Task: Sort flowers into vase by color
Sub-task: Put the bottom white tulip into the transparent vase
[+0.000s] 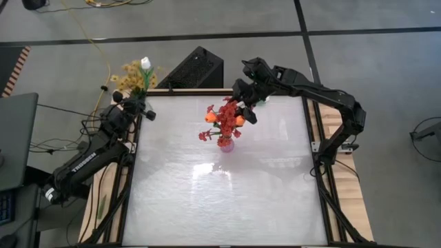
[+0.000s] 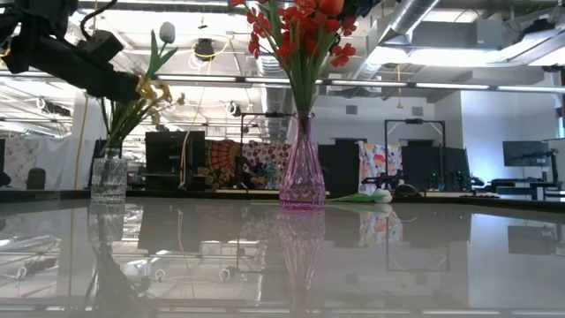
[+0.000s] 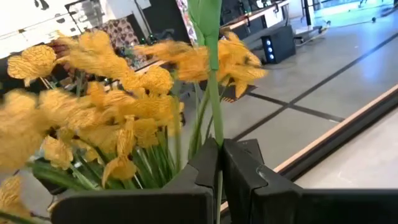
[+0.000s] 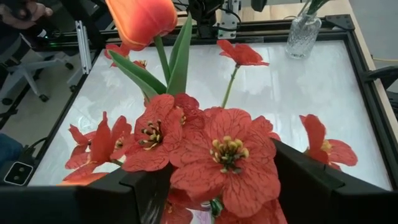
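Left gripper (image 1: 140, 105): you have it at the table's far-left corner, over the clear vase (image 2: 109, 177). The jaws are pinched nearly shut on the green stem (image 3: 214, 99) of a white bud (image 1: 145, 63); the left wrist view shows the stem running up between the two fingers.

Stem axis: close to upright, bud on top, lower end pointing down toward the vase mouth among the yellow sprays (image 3: 118, 93). That is what your next move turns on, I judge: keep the stem vertical and lower it straight in.

Right gripper (image 1: 242, 105): it hangs over the pink vase (image 2: 303, 173), which stands toward the far middle of the table. The fingers are spread wide on either side of the red flowers (image 4: 211, 146) and hold nothing that you can see.

Orange bloom (image 4: 142, 18): it already stands in the pink vase with the reds.

Loose flower (image 2: 371, 196): a white bud lies flat near the table's far edge, right of the pink vase. Your right arm is the nearer one to it.

Risk: the yellow sprays crowd the clear vase's mouth, so the stem may snag going down.
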You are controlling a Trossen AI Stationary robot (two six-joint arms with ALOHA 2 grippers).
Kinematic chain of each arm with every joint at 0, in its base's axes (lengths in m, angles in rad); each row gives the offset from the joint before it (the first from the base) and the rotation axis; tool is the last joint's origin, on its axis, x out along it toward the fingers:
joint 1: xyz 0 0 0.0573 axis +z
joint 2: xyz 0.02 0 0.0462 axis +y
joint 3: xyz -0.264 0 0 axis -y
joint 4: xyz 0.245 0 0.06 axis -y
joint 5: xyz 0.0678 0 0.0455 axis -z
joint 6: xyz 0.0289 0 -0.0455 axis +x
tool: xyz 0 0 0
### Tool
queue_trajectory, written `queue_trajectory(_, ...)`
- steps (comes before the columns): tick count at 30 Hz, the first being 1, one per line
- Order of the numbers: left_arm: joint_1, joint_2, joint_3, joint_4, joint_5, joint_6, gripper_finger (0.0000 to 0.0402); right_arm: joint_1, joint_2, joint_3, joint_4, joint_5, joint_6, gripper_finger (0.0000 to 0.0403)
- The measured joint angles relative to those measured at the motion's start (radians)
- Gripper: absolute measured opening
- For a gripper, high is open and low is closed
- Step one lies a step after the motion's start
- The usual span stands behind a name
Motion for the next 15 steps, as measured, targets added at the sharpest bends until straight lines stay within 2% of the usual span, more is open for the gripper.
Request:
queue_trajectory(8, 0.0, 0.0, 0.0, 0.086, 0.052, -0.025, 0.0, -0.001, 0.0, 0.0, 0.001, 0.0, -0.002, 0.0276)
queue_trajectory(15, 0.0, 0.0, 0.0, 0.095, 0.01, -0.001, 0.0, 0.0, 0.0, 0.0, 0.004, 0.0, -0.007, 0.0276)
